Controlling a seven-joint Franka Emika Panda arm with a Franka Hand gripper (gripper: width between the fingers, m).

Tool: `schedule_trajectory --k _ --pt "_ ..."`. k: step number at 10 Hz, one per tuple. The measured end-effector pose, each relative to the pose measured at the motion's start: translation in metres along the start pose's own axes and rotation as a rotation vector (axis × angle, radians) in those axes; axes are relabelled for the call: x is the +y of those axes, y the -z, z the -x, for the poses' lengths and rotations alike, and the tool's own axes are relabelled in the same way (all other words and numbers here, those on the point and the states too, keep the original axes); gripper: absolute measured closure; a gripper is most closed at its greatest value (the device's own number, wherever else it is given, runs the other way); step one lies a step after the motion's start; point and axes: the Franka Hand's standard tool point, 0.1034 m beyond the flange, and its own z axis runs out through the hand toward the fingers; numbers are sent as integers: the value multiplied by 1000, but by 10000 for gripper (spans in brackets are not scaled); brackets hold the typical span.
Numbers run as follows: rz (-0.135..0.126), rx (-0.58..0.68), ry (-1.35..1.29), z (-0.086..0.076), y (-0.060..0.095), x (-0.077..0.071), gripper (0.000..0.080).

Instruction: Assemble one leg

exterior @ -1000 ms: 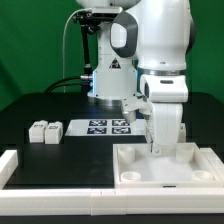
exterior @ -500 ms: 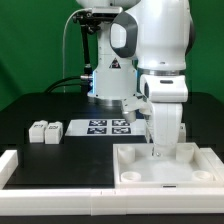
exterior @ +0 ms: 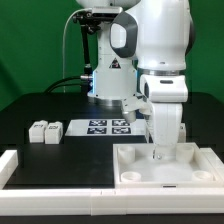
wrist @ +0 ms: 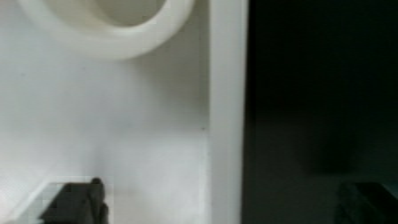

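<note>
Two small white legs (exterior: 40, 131) (exterior: 55, 130) with marker tags lie side by side on the black table at the exterior view's left, far from my gripper. My gripper (exterior: 157, 152) hangs low over the far edge of the large white panel (exterior: 165, 165) at the right. In the wrist view the gripper (wrist: 219, 205) is open and empty. One dark fingertip (wrist: 75, 205) is over the panel (wrist: 107, 120), the other (wrist: 365, 200) is over the black table, so the jaws straddle the panel's edge. A round corner socket (wrist: 134, 20) shows ahead.
The marker board (exterior: 108, 126) lies flat behind the panel, between the legs and the arm. A white raised border (exterior: 12, 165) runs along the table's front and left corner. The arm's base (exterior: 110, 70) stands at the back.
My gripper has opened without moving. The legs and the panel have not moved.
</note>
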Motion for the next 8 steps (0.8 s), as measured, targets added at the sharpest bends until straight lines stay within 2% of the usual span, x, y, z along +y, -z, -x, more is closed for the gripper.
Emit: schedule_trajectory --k 3,5,6,8 --pt "0 0 -5 0 1 -1 151" --pt "11 1 -116 -2 16 -15 151" --pt "22 -1 -164 -10 27 -20 151" --pt "37 0 -203 -19 39 -24 151"
